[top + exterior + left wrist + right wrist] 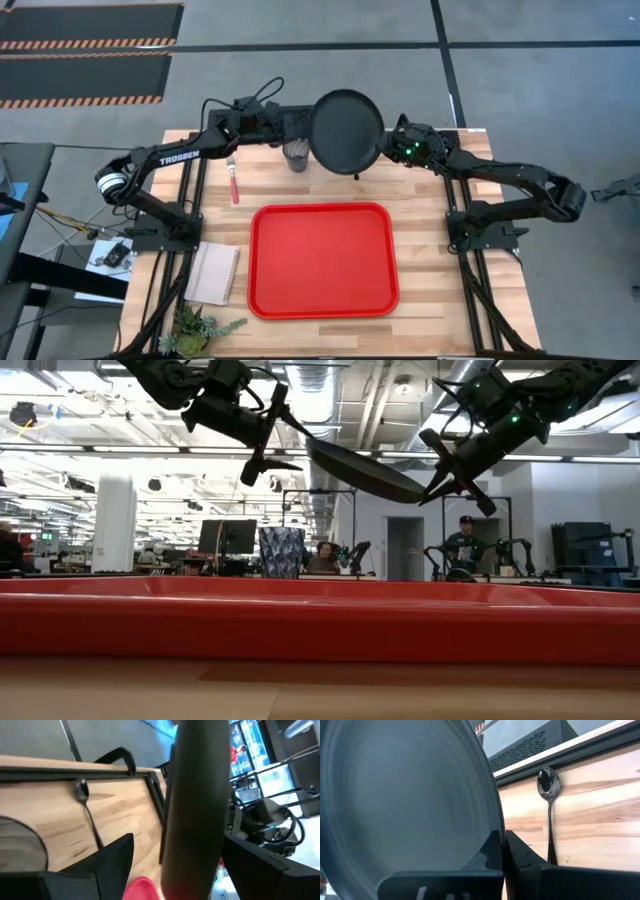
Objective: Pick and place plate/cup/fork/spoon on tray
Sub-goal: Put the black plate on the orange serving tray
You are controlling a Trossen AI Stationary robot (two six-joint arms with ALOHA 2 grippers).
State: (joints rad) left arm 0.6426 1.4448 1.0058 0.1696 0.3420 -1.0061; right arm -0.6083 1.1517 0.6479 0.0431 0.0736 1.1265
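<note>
Plate point(346, 130) is what we carry now, and we judge the step well done if both arms lower it level and together, centring it over the tray point(322, 302) before either lets go. That tray lies nearest us on the worktop point(440, 280), bare and well apart from the plate. Beyond it the fork point(233, 181) and the cup point(296, 155) stand on the worktop, the cup just below the plate's left edge as seen from above. Farther back the plate hangs tilted in the air over the far edge. Our right pincer point(504, 851) is clamped on its right rim. Our left pincer point(262, 438) reaches to the opposite rim; it is still open and does not grip yet. Farthest lies the spoon point(549, 805), beneath the plate.
</note>
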